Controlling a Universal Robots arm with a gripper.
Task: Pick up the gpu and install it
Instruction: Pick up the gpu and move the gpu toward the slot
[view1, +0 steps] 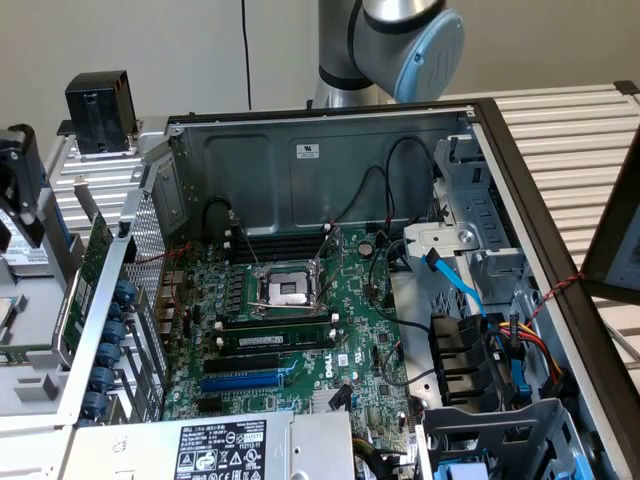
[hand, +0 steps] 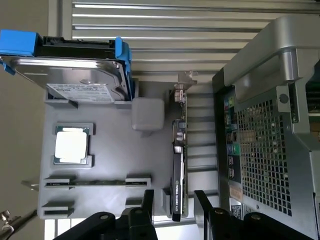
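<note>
currently the black jaws stand spread, one on either side of the gpu (hand: 179, 150), a thin green circuit-board card with a silvery metal end bracket, and neither seems to touch it yet. the card stands on its long edge in a slot of a flat grey plastic fixture tray (hand: 105, 165), just beside the perforated grey metal wall of the computer case (hand: 260, 150) and outside it. on the same tray lie a silver hard drive in a blue carrier (hand: 85, 75) and a square silver processor chip (hand: 72, 145). i judge the card light and stiff but fragile: its faces carry small components, so the safer hold is across the board near its free edge, squeezed gently and lifted straight so it does not bind in the slot. a label on the card seems to read nvidia. in the exterior view the big green motherboard (view1: 355, 300) seems to carry the word dell in white.
</note>
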